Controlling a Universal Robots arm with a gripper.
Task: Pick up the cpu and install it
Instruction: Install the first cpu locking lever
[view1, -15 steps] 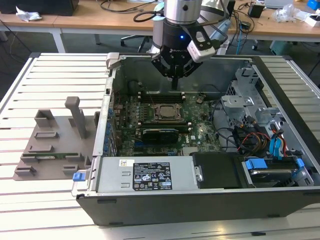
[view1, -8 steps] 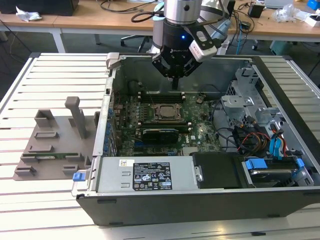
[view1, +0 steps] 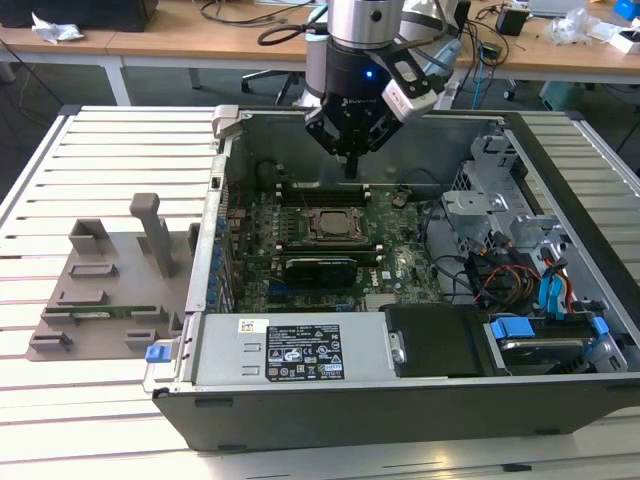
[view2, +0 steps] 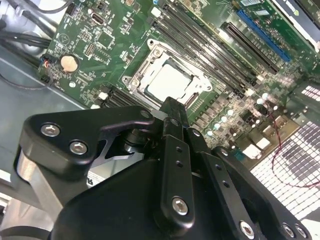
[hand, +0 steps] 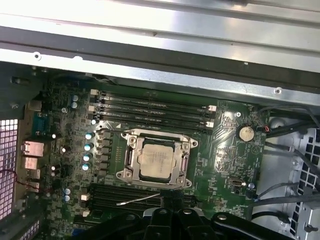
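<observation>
The cpu (hand: 156, 159), a flat square chip with a dull silver-grey top, sits seated inside the metal-framed socket (hand: 129, 156) on the green motherboard (hand: 227, 150). My pincer (view1: 350, 166) hangs above the board beside that socket, apart from the chip, its fingers (view2: 174, 131) drawn together and holding nothing.

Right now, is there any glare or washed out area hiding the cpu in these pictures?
No: in both wrist views the cpu has a soft sheen but stays readable; the first wrist view has bright glare on the case wall; the exterior view is evenly lit.
</observation>
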